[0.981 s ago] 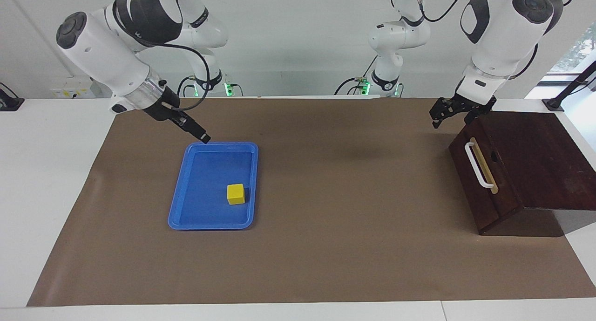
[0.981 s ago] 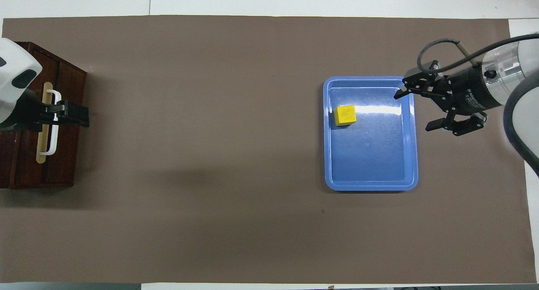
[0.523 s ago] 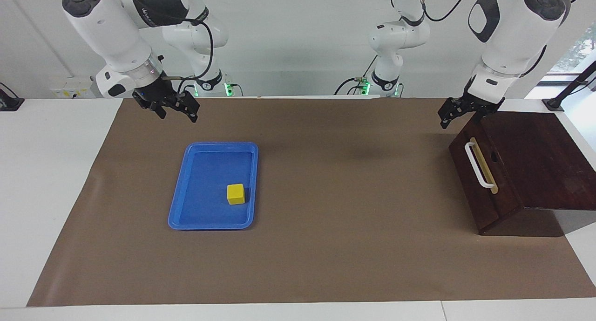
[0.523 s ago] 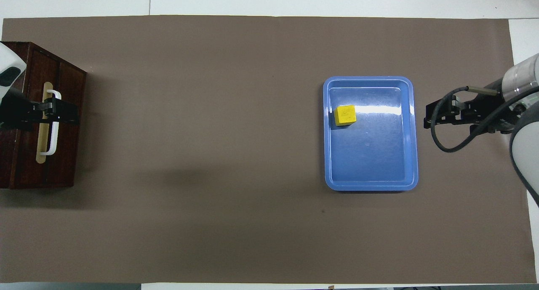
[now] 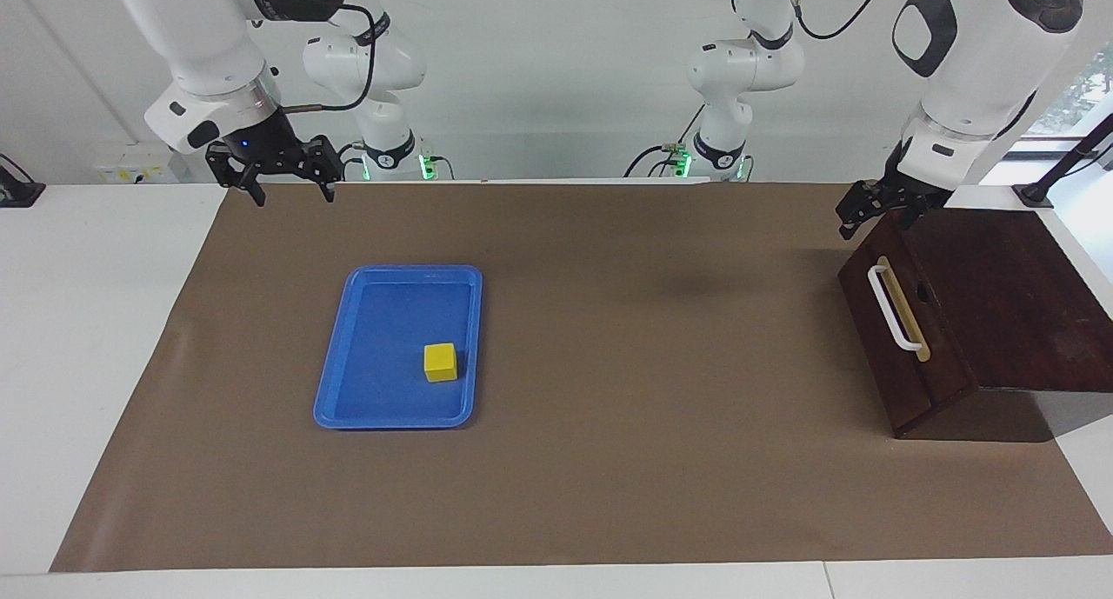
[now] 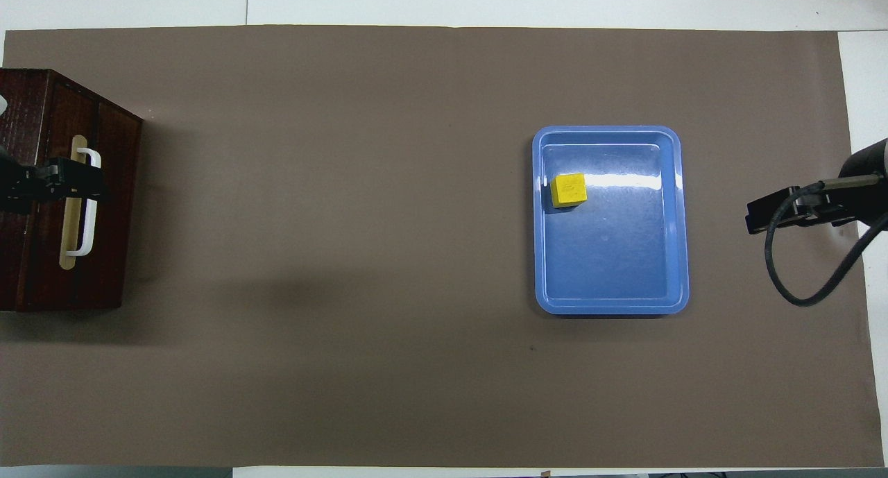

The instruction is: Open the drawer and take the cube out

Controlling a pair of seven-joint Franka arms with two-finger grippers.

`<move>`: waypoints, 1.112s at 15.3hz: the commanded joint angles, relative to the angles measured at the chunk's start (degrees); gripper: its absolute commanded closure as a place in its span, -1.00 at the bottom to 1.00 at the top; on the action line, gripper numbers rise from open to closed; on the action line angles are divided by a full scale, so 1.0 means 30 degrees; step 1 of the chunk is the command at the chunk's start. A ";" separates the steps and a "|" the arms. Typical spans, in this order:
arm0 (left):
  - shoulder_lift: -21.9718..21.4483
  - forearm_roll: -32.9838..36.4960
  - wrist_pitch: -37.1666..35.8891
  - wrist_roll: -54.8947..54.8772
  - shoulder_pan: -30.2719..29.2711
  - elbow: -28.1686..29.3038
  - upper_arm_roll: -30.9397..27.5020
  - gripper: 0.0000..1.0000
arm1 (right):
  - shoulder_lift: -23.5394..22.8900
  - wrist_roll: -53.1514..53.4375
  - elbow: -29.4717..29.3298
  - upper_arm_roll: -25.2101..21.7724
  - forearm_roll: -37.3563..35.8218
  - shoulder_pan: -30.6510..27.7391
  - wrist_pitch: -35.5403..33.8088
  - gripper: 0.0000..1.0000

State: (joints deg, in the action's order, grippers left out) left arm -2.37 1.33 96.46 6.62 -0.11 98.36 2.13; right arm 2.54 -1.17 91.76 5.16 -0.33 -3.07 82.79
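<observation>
Yellow cube [image 5: 440, 362] rests inside the blue tray [image 5: 337, 382], on the tray floor beside the long wall that faces the drawer [image 5: 904, 321], and it matches its position of one second ago. The drawer stands closed in the dark wooden box [image 5: 1009, 295] at the left arm's end of the table, well apart from the tray, its white handle [image 5: 891, 308] untouched. What has changed is the arms. The right gripper [image 5: 289, 190], which one second ago hung high above the tray's side away from the drawer, has lifted and withdrawn; it now hangs over the brown mat [image 5: 609, 460] at the table edge, clear of the tray, jaws spread and holding nothing. The left gripper [image 5: 869, 215], which one second ago hung over the mat just beside the box, has moved back over the box's upper corner, jaws open and holding nothing. Assessment: the cube is out of the drawer and deposited, the drawer is shut again, and both arms are retreating, so the task appears complete with no contact remaining.
</observation>
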 commanded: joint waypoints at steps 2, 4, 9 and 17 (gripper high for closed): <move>0.0989 -0.0238 -0.0974 -0.0272 0.0536 -0.1810 -0.0387 -1.00 | -0.0434 -0.0313 -0.0206 0.0302 0.0402 -0.0938 -0.0587 -1.00; 0.2744 -0.0266 -0.2817 -0.0301 0.0536 -0.4182 -0.0358 -1.00 | -0.0465 -0.0224 -0.0175 0.0330 0.0139 -0.0909 -0.0469 -1.00; 0.2929 -0.0413 -0.3354 -0.0330 0.0682 -0.4076 -0.0299 -1.00 | -0.0875 -0.0369 -0.0965 0.0331 0.0138 -0.0938 -0.0059 -1.00; 0.1555 -0.0442 -0.2240 -0.0360 0.0712 -0.2117 0.0024 -1.00 | -0.0699 -0.0488 -0.0762 0.0331 -0.0126 -0.0645 0.0613 -1.00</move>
State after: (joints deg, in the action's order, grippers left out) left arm 5.81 0.81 88.47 6.44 1.36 88.09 2.92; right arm 0.71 -1.22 89.71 5.78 -0.37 -4.61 83.13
